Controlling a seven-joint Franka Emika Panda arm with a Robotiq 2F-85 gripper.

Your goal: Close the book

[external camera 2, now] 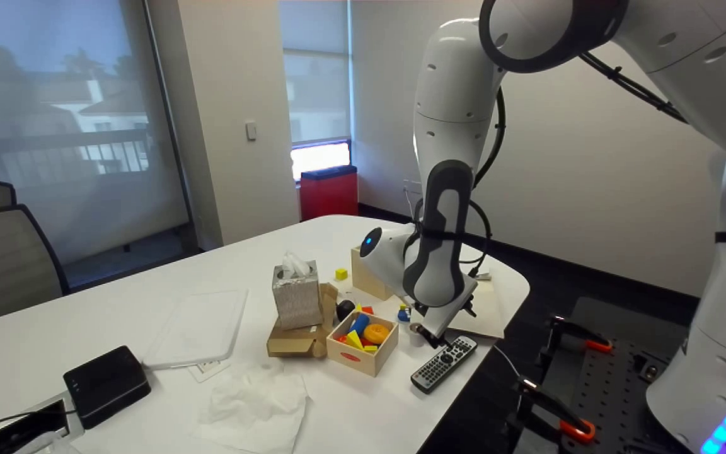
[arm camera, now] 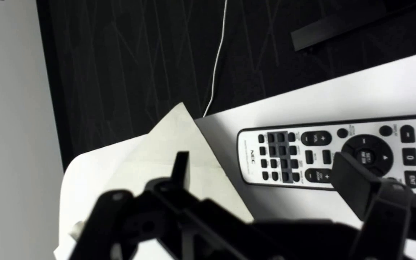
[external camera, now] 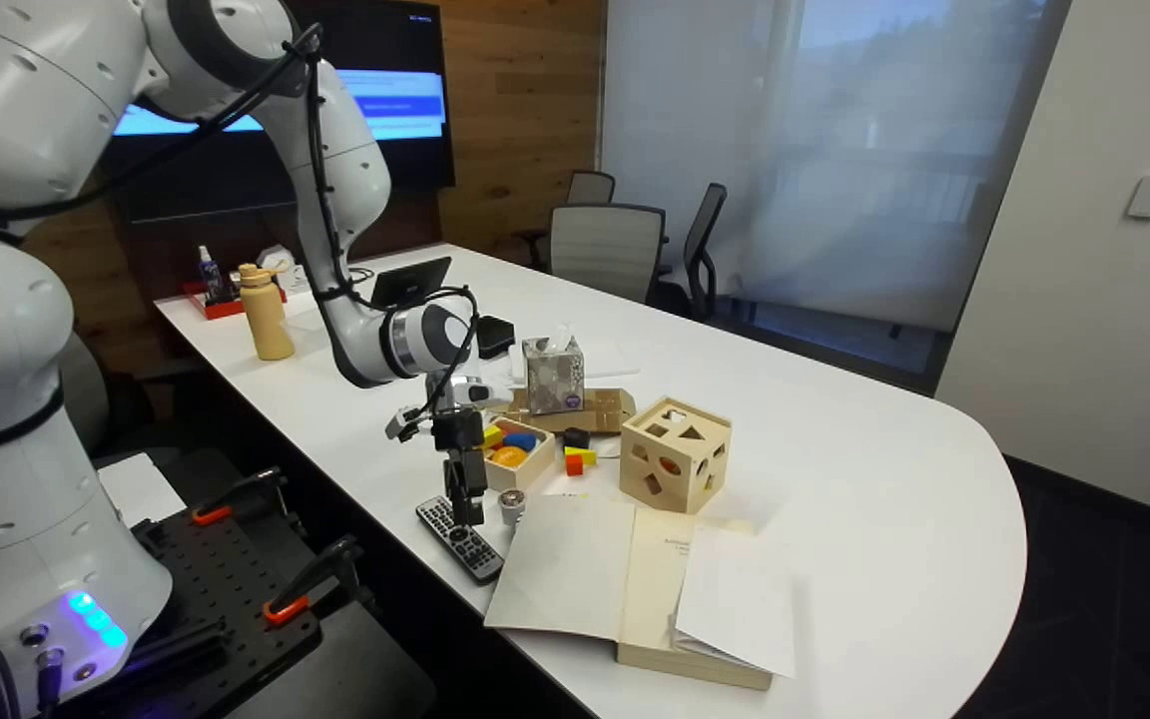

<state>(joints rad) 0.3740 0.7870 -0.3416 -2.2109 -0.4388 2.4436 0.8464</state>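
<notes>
The book (external camera: pixel 575 569) lies open on the white table near its edge. In that exterior view its pale inside cover spreads toward the robot, and its thick page block (external camera: pixel 655 599) has a few loose leaves lifting at the far side. The outside of the cover is hidden. In an exterior view the arm partly hides the book (external camera 2: pixel 486 315). My gripper (external camera: pixel 465 514) is above the table beside the cover's edge, over the remote control. In the wrist view the gripper (arm camera: pixel 265 162) has its fingers wide apart with nothing between them, one finger over the cover (arm camera: pixel 173 133).
The black-and-silver remote control (arm camera: pixel 284 159) lies beside the cover, under my gripper. A small cup (external camera: pixel 512 504) stands close to the cover. The wooden cube with holes (external camera: pixel 650 479) stands behind the book. A wooden box of blocks (external camera 2: pixel 353 360) and a tissue box (external camera 2: pixel 297 299) stand nearby.
</notes>
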